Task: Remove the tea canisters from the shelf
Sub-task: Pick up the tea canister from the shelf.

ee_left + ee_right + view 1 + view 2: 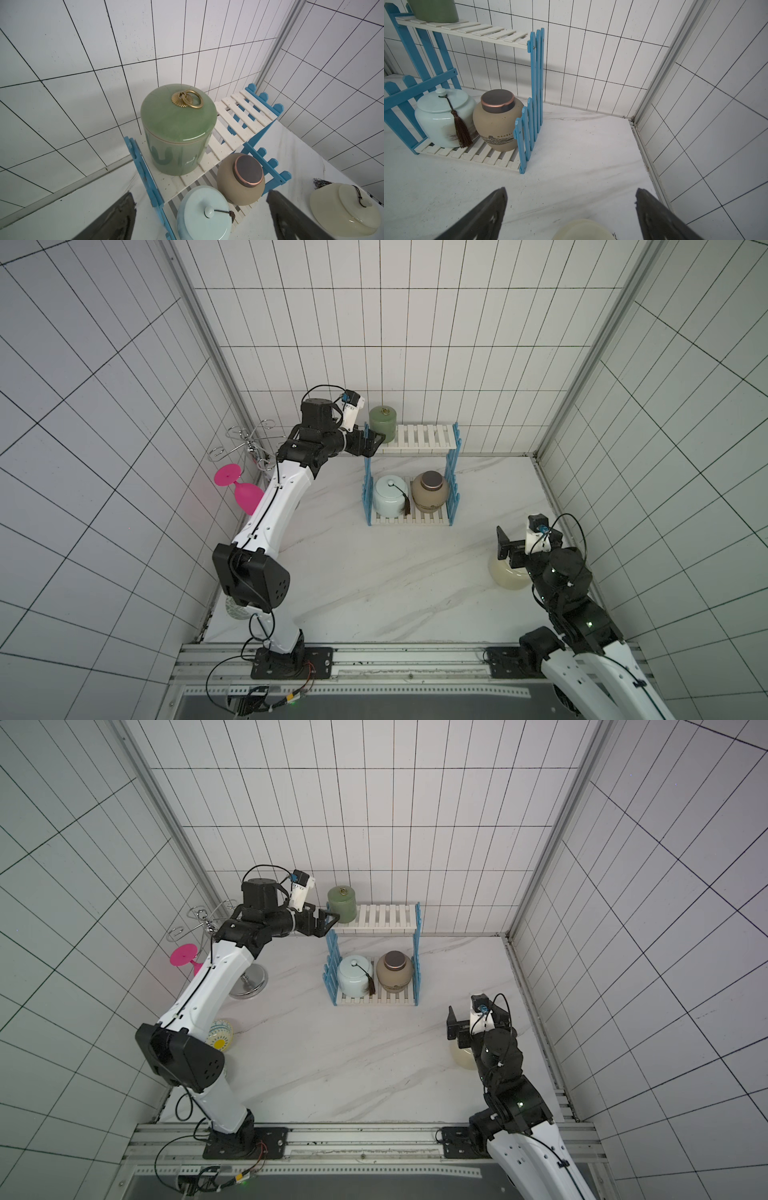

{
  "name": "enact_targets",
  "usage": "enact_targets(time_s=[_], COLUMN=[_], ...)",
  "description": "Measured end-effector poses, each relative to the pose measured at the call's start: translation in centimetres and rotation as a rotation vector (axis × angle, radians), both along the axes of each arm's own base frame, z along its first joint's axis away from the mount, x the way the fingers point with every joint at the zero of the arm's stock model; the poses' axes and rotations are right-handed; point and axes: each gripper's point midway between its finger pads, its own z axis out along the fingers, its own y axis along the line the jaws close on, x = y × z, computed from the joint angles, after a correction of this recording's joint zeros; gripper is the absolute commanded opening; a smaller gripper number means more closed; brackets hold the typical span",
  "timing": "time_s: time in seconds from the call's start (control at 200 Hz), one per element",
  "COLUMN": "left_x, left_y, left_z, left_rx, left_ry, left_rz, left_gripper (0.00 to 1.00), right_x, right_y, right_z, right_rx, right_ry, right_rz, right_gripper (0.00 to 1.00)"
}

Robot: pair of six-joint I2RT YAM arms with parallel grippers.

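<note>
The shelf (419, 435) stands against the back wall, with white slatted boards and blue picket sides. On its upper board, at the left end, sits the sage-green canister (383, 418) (178, 128). The pale-blue jar (390, 493) with a dark tassel and the tan-brown jar (431, 491) stand side by side on the lower board. My left gripper (376, 443) (200, 195) is open at the shelf's upper left end, with the green canister just ahead of its fingertips. The cream jar (509, 574) (345, 209) rests on the table at the right. My right gripper (503, 543) (571, 190) hangs open above it, holding nothing.
A chrome curly-armed stand (249, 443) with a pink glass (241, 489) hanging from it occupies the back left corner. A patterned bowl (220, 1036) lies by the left wall, partly hidden under my left arm. Tiled walls close in the marble table (374, 572) on three sides.
</note>
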Motion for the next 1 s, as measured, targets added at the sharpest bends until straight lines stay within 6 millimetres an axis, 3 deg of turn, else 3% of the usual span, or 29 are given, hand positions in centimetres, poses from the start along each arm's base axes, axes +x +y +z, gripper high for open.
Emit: enact_targets(time_s=[0.35, 0.695, 0.999], left_x=[3.6, 5.0, 6.4], left_y=[-0.9, -3.1, -3.7], left_z=[-0.5, -1.5, -2.1], left_rx=[0.023, 0.045, 0.051], left_ry=[-0.016, -0.026, -0.033], left_rz=[0.009, -0.028, -0.027], left_gripper=[0.99, 0.99, 0.96], right_x=[0.0, 0.0, 0.0], right_y=[0.0, -0.1, 0.1], right_z=[0.3, 0.5, 0.6], right_rx=[0.005, 0.009, 0.011], right_ry=[-0.013, -0.021, -0.023], right_rz=[0.000, -0.003, 0.006], right_gripper=[0.99, 0.99, 0.99])
